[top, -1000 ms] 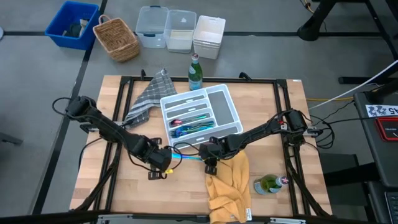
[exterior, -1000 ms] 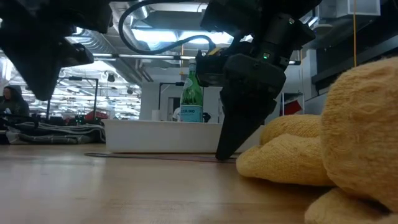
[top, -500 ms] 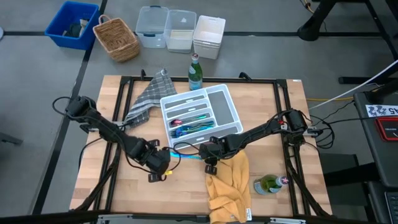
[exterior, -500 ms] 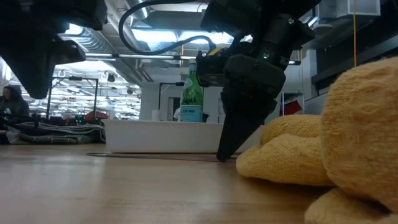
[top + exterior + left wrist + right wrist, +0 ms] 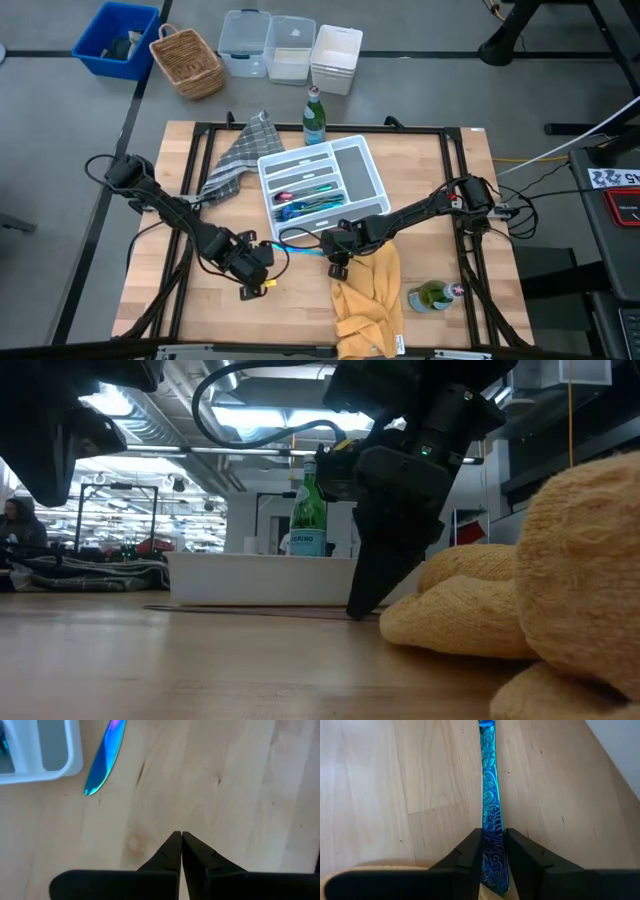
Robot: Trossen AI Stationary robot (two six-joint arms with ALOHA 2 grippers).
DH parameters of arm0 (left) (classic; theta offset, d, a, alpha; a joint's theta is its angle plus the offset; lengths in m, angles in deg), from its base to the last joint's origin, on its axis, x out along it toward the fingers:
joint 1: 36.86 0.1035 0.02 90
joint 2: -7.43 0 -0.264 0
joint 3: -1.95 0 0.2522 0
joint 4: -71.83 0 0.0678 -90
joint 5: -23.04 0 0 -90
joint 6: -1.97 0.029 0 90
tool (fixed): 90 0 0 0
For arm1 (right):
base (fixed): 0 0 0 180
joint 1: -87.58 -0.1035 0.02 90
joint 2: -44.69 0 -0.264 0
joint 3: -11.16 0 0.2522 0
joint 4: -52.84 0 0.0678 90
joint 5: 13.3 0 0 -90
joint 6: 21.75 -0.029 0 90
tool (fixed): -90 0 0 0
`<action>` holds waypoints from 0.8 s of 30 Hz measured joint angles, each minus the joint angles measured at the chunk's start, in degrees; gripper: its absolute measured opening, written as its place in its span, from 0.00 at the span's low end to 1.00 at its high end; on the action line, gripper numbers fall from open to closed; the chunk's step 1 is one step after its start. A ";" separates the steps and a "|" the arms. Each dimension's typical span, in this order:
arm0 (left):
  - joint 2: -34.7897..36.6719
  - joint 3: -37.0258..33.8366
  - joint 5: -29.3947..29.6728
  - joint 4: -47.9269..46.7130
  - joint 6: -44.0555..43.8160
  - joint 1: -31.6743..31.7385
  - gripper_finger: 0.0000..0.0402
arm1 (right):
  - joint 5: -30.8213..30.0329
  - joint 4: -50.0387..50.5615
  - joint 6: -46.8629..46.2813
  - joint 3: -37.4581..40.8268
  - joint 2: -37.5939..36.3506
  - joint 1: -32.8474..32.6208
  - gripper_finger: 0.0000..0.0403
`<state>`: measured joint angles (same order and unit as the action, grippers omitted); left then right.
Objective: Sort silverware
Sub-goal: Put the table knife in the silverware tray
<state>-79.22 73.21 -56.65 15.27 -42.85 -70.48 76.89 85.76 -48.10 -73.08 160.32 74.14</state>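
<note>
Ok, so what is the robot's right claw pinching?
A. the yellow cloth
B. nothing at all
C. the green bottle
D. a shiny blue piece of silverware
D. In the right wrist view the right claw has its fingers closed on the patterned handle of a blue piece of silverware lying on the wooden table.

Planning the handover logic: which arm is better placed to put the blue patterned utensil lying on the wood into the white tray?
Right. The right gripper already clamps the blue patterned utensil's handle; the left gripper is shut, empty, farther from the white divided tray.
</note>
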 joint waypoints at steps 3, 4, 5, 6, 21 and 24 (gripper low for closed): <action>0.00 0.00 0.20 0.33 -0.07 -0.04 0.01 | 0.32 0.18 -0.04 -0.02 0.00 0.00 0.23; 0.00 0.00 0.22 0.26 -0.11 -0.04 0.01 | 0.52 0.38 -0.27 -0.02 0.00 0.00 0.23; 0.00 0.00 0.23 0.30 -0.11 -0.04 0.01 | 0.82 0.46 -0.34 -0.04 0.00 0.00 0.23; 0.00 0.00 0.24 0.29 -0.12 -0.04 0.01 | 1.24 0.46 -0.37 -0.04 0.00 0.00 0.23; 0.00 0.00 0.45 0.20 0.20 -0.04 0.01 | 4.34 3.64 -0.36 -2.68 0.14 0.19 0.23; 0.00 0.00 0.44 0.20 0.22 -0.04 0.01 | 4.48 4.61 -0.20 -3.67 0.24 0.50 0.23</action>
<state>-79.22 73.21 -56.22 15.46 -42.63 -70.53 81.37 90.37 -48.30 -76.75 160.56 74.65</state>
